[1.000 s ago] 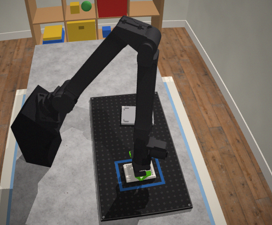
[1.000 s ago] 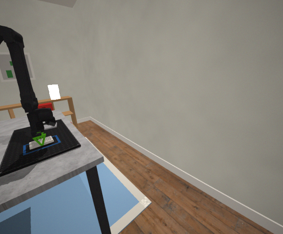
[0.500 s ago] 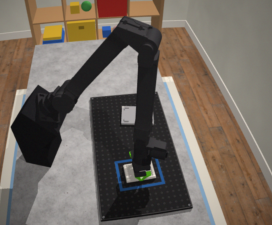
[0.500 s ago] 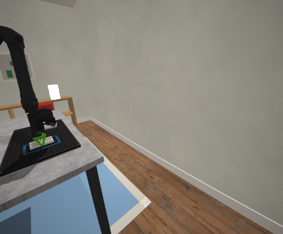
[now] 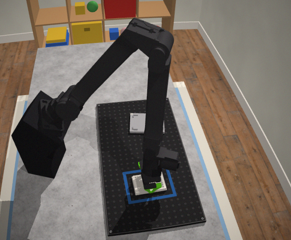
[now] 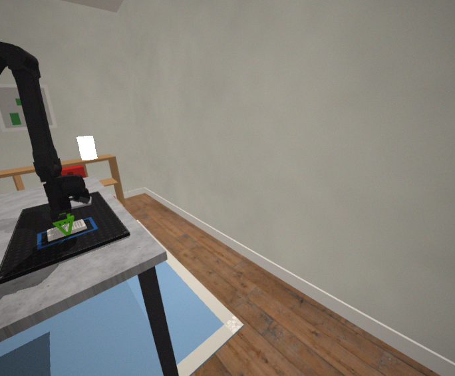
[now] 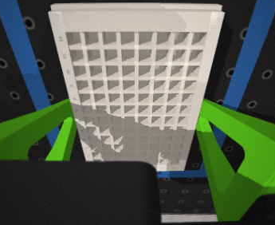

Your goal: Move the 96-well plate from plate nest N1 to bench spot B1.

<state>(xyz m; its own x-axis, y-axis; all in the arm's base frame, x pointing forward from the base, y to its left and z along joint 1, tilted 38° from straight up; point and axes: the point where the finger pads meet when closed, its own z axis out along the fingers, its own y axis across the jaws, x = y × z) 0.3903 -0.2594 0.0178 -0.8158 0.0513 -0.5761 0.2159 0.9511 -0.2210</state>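
Plate [image 7: 135, 88] clamped between hand [image 7: 135, 120] fingers

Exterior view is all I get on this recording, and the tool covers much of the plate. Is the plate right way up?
Observer: Yes. In the wrist view the 96-well plate shows its open wells facing up.
Operator: Is the tool gripping it?
Observer: The tool is shut on the plate, with one green finger against each long side.
Operator: And is it within the tape?
Observer: In the top view the visible edges of the plate lie inside the blue taped outline, with its long sides roughly along the outline's long sides.
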